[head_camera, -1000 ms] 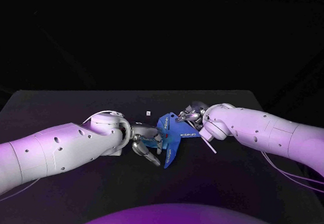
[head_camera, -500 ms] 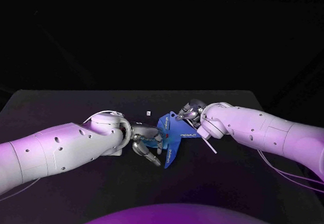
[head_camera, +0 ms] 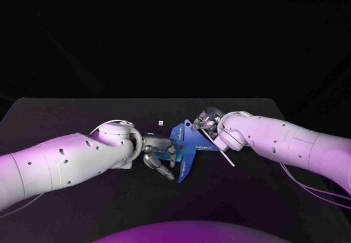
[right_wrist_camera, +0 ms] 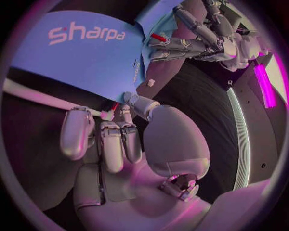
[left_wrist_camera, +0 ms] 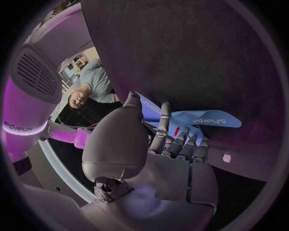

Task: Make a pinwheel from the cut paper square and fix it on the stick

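Blue paper point(head_camera: 186, 150), cut and folded into pointed flaps with white lettering on them, is held up above the middle of the black table point(head_camera: 60, 114) between the two hands. On the left, the left hand point(head_camera: 157, 155) is reaching in from its white arm with its fingers drawn close together, pinching the near edge of the paper at their tips. In the left wrist view the same hand point(left_wrist_camera: 175, 144) is showing its fingers point(left_wrist_camera: 163, 126) lined up side by side, with a rounded blue flap point(left_wrist_camera: 204, 118) standing just beyond the fingertips and a small red piece point(left_wrist_camera: 176, 131) tucked between them (too small to tell what it is). A tiny white bit point(head_camera: 159, 122) is lying on the table just past the left hand's fingers, apart from the paper. On the right, the right hand point(head_camera: 208, 124) is curling over the paper's far corner and gripping the pale stick point(head_camera: 222, 153), which is slanting out from under the hand. In the right wrist view its fingers point(right_wrist_camera: 112, 144) are wrapping narrowly round the stick point(right_wrist_camera: 42, 96), the stick's end is touching the blue sheet point(right_wrist_camera: 90, 48), and the left hand point(right_wrist_camera: 199, 41) is holding the sheet's opposite edge.
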Motion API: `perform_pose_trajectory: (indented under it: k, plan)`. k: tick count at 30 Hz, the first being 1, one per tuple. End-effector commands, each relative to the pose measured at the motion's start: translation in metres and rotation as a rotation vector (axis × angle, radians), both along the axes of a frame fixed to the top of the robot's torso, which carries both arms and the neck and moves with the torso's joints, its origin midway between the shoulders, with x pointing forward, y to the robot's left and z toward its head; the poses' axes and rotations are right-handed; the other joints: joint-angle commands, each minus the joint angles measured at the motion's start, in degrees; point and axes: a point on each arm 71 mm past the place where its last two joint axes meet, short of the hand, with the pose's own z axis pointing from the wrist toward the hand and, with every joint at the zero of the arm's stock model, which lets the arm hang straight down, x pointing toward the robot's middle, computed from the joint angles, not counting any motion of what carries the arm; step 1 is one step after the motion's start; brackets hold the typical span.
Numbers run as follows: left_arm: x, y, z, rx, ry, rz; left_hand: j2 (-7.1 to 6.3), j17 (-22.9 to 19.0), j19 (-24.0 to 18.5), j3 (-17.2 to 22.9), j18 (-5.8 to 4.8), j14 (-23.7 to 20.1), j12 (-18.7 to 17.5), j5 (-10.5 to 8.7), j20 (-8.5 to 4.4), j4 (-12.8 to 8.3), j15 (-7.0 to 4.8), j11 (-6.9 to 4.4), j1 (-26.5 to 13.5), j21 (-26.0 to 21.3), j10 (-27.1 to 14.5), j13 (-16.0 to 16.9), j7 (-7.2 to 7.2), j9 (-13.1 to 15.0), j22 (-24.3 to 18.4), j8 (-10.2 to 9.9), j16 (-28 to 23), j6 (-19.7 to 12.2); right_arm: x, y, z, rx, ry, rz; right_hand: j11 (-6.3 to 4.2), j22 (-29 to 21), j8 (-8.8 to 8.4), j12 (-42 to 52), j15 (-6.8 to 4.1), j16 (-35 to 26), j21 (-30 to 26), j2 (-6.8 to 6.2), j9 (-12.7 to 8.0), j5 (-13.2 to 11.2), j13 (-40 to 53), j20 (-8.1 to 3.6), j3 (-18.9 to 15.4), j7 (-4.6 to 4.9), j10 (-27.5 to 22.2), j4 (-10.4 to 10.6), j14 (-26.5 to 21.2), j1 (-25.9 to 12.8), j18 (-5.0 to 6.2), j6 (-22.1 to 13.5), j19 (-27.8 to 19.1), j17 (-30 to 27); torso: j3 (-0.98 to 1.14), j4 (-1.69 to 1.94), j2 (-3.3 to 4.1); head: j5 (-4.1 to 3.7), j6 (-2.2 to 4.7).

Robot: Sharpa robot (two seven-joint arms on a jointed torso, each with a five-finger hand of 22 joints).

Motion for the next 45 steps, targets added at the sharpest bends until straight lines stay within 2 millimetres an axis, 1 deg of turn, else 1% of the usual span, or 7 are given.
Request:
perform_pose_trajectory:
  k: [1,9,21,24,32,38,45]
  plan:
    - [-0.004,0.002,-0.007,0.044,0.038,-0.007,0.51,-0.09,0.22,0.14,-0.49,-0.11,0.16,-0.27,0.06,-0.06,0.42,0.04,-0.02,0.21,-0.49,0.09,0.38,0.06,0.06,-0.23,-0.37,0.16,-0.001,0.003,0.004,-0.005,-0.051,0.024,-0.48,9.66,0.5,0.2,-0.43,0.23,0.32,-0.21,0.39,-0.1,15.05,-0.56,0.06,-0.05,6.07,-0.58,6.14,0.41,0.14,0.61,0.92,15.1,0.02,-0.04,0.0,-0.04,0.0]
    - [-0.004,0.003,-0.007,0.045,0.039,-0.006,0.51,-0.09,0.22,0.14,-0.49,-0.11,0.16,-0.27,0.06,-0.06,0.42,0.04,-0.02,0.21,-0.49,0.09,0.38,0.06,0.06,-0.23,-0.37,0.16,-0.009,0.008,0.014,-0.048,-0.16,0.093,-0.61,9.67,0.81,0.2,-0.52,0.23,0.36,-0.35,0.99,-0.98,15.05,-0.66,0.23,-0.19,6.07,-1.12,6.14,0.13,0.14,0.64,0.93,15.1,0.02,-0.03,0.0,-0.14,0.0]
    - [-0.003,0.004,-0.008,0.046,0.039,-0.004,0.63,-0.11,0.22,0.16,-0.51,-0.15,0.14,-0.27,0.06,-0.06,0.44,0.06,-0.04,0.2,-0.62,0.07,0.5,0.1,0.06,-0.29,-0.38,0.33,-0.034,0.024,0.031,-0.225,-0.444,0.319,-0.65,9.78,0.89,0.2,-0.55,0.23,0.85,-0.71,1.15,-1.57,15.05,-0.73,0.3,-0.23,6.07,-1.7,6.14,0.04,0.05,0.73,1.03,15.1,0.03,-0.05,-0.05,-0.22,0.0]
    - [-0.003,0.004,-0.008,0.046,0.04,-0.004,0.63,-0.11,0.22,0.16,-0.51,-0.15,0.14,-0.27,0.06,-0.06,0.44,0.06,-0.04,0.2,-0.62,0.07,0.5,0.1,0.06,-0.29,-0.38,0.33,-0.04,0.029,0.03,-0.268,-0.501,0.373,-0.64,9.74,0.89,0.2,-0.56,0.23,0.67,-0.84,1.17,-1.64,15.05,-0.74,0.27,-0.23,6.07,-1.82,6.14,0.02,0.08,0.76,0.99,15.1,0.07,-0.03,-0.01,-0.13,0.0]
    - [-0.004,0.005,-0.008,0.047,0.041,-0.004,0.63,-0.11,0.22,0.16,-0.51,-0.15,0.14,-0.27,0.06,-0.06,0.44,0.06,-0.04,0.2,-0.62,0.07,0.5,0.1,0.06,-0.29,-0.38,0.33,-0.053,0.038,0.026,-0.333,-0.603,0.447,-0.65,9.81,0.9,0.2,-0.56,0.23,0.99,-1.01,1.18,-1.62,15.05,-0.76,0.25,-0.23,6.07,-1.96,6.14,-0.03,0.02,0.82,1.06,15.1,0.03,0.03,0.01,-0.12,0.0]
    - [-0.004,0.005,-0.008,0.048,0.041,-0.003,0.7,-0.12,0.22,0.18,-0.52,-0.19,0.13,-0.27,0.07,-0.07,0.46,0.08,-0.05,0.2,-0.74,0.06,0.56,0.12,0.05,-0.36,-0.39,0.41,-0.061,0.041,0.023,-0.367,-0.653,0.48,-0.66,9.81,0.91,0.2,-0.54,0.23,0.98,-1.07,1.19,-1.55,15.05,-0.77,0.25,-0.25,6.07,-2.03,6.14,-0.05,0.02,0.87,1.05,15.1,-0.02,0.03,-0.02,-0.14,0.0]
    - [-0.004,0.006,-0.008,0.05,0.043,-0.003,0.74,-0.13,0.22,0.18,-0.53,-0.23,0.12,-0.27,0.06,-0.07,0.48,0.1,-0.05,0.2,-0.8,0.05,0.59,0.14,0.05,-0.41,-0.4,0.48,-0.073,0.044,0.016,-0.379,-0.68,0.5,-0.69,9.82,0.91,0.2,-0.53,0.23,1.0,-1.2,1.18,-1.5,15.05,-0.77,0.22,-0.28,6.07,-2.08,6.14,-0.17,0.02,0.94,1.06,15.1,0.02,-0.02,0.0,-0.03,0.0]
